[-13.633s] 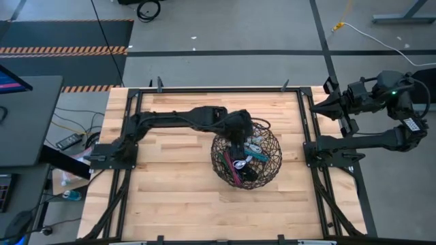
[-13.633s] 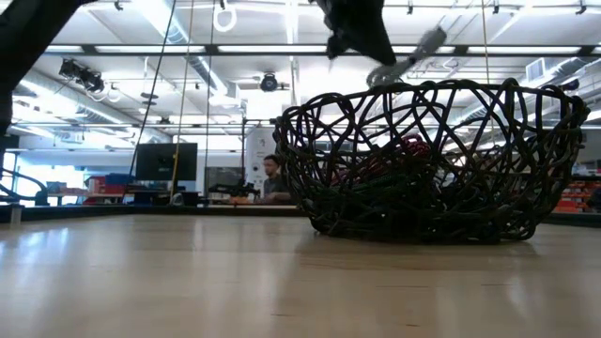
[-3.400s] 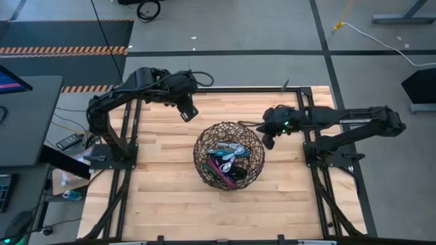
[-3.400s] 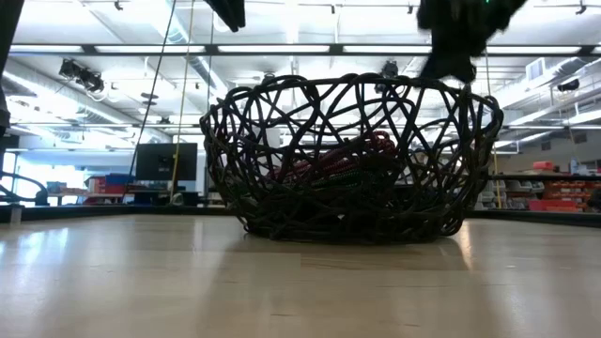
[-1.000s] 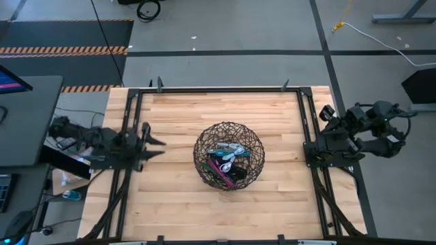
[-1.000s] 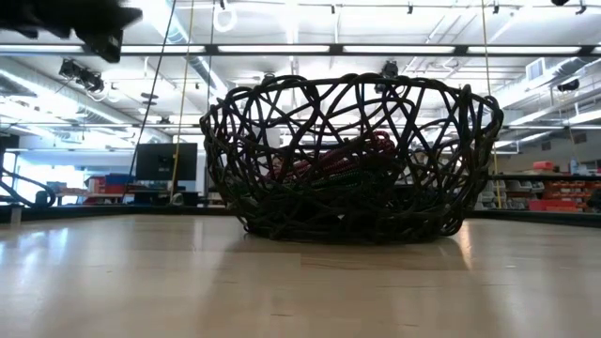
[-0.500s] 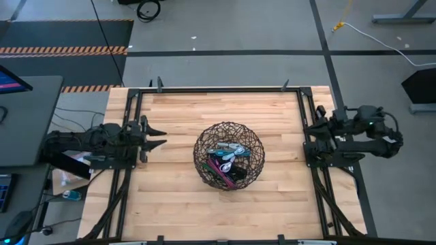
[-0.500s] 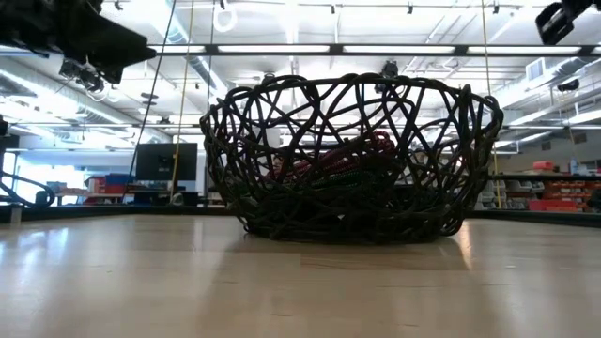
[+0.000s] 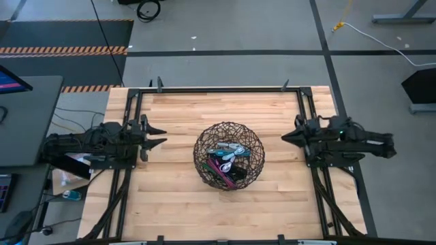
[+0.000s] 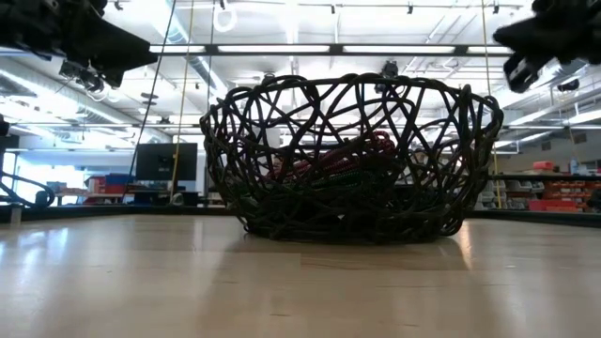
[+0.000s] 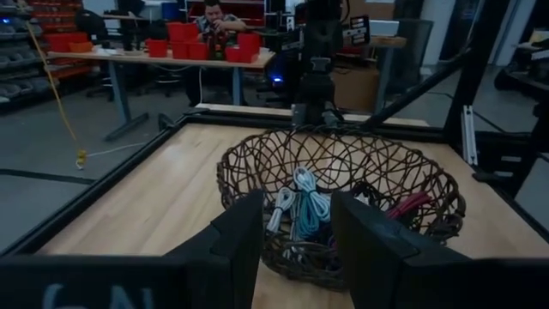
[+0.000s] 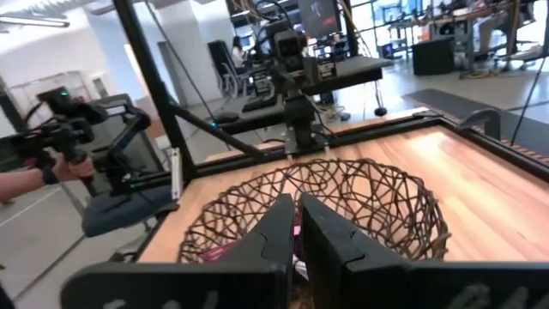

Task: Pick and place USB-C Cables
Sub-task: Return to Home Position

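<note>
The dark round wire-mesh basket (image 9: pixel 228 156) stands mid-table and holds several USB-C cables: white and teal coils (image 9: pixel 230 151) (image 11: pixel 300 202), a maroon one (image 10: pixel 349 155) (image 11: pixel 408 206) and a pink one (image 9: pixel 221 165). They lie in a pile on the basket's bottom. My left gripper (image 9: pixel 158 136) (image 11: pixel 298 223) hovers open at the table's left edge, pointing level at the basket. My right gripper (image 9: pixel 285 137) (image 12: pixel 298 225) hovers at the right edge, shut, with nothing between its fingers, and also points at the basket. Both are well clear of it.
Black frame rails (image 9: pixel 218 89) run along the table's far, left and right edges. Bare wood (image 9: pixel 218 211) lies around the basket on all sides. Beyond the table, a person (image 11: pixel 214 17) sits at a bench, and a hand (image 12: pixel 26 178) holds a device.
My right gripper has come down at the table's right edge and points at the basket. My left gripper has pulled well back from the basket to the left edge. The basket and the cables have moved a little to the left.
</note>
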Robot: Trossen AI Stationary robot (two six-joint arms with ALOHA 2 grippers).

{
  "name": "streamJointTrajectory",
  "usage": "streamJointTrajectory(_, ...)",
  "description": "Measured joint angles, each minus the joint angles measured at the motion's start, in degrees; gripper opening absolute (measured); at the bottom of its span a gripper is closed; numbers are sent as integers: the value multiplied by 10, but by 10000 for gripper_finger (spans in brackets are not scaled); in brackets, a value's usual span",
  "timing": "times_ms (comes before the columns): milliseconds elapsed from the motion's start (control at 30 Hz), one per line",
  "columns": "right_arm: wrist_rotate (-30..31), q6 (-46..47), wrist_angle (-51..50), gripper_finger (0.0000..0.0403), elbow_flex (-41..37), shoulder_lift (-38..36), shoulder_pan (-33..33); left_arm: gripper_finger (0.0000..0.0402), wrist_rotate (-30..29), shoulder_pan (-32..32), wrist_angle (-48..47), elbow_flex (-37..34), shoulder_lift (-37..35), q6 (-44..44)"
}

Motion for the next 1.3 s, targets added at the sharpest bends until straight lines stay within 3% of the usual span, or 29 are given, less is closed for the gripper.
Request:
streamJointTrajectory(400, 17, 25, 228, 30, -169, 0, 0, 144, -1, 0, -15, 0, 0, -7)
streamJointTrajectory(1167, 34, 62, 219, 30, -165, 0, -1, 144, -14, 0, 12, 1, 1, -86)
streamJointTrajectory(1300, 34, 66, 219, 30, -165, 0, -1, 111, -21, 0, 20, 1, 1, -59)
